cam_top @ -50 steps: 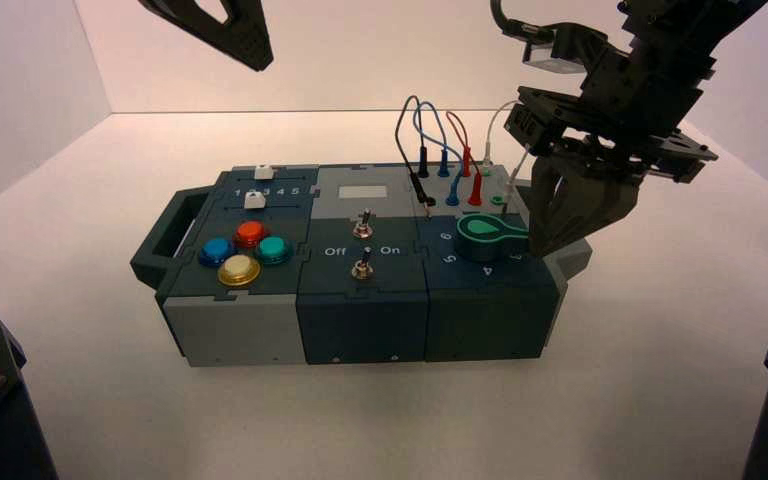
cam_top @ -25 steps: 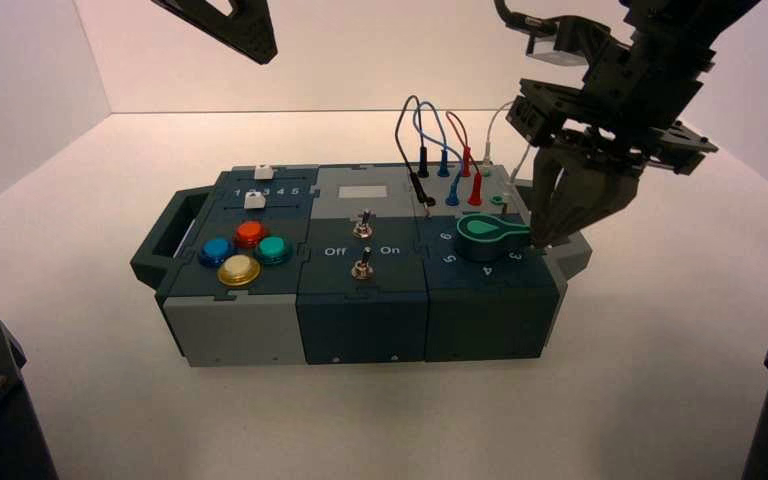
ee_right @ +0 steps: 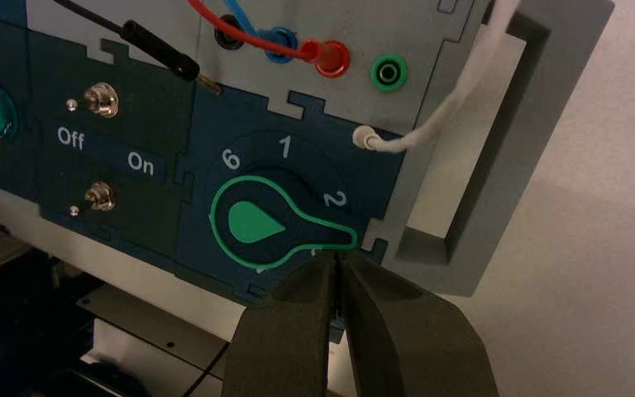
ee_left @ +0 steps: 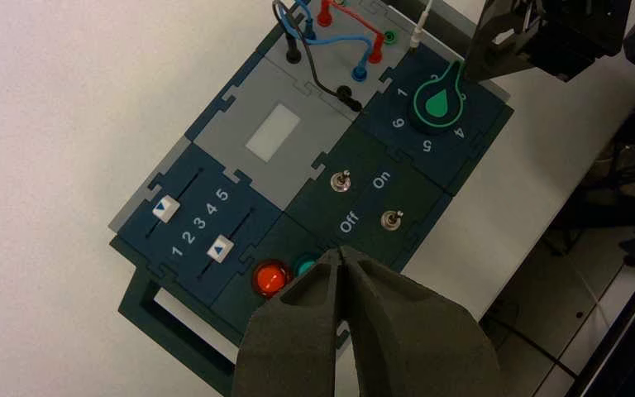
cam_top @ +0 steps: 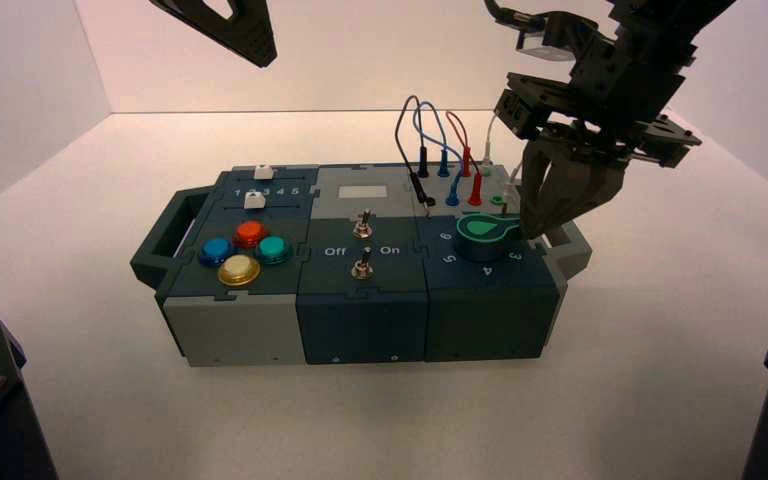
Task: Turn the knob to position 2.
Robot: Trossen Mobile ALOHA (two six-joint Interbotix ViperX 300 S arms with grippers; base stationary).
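Pale table [cam_top: 360, 420] under the box [cam_top: 363, 325]. Knob [ee_right: 252, 222], right-hand front panel: pointer lies between 2 [ee_right: 335, 198] and 3; turn appears partly done, short stretch left. Right claw [ee_right: 336, 255], closed on nothing, sits at pointer's tip. Left claw [ee_left: 340, 248], also closed, idles above box's left part.
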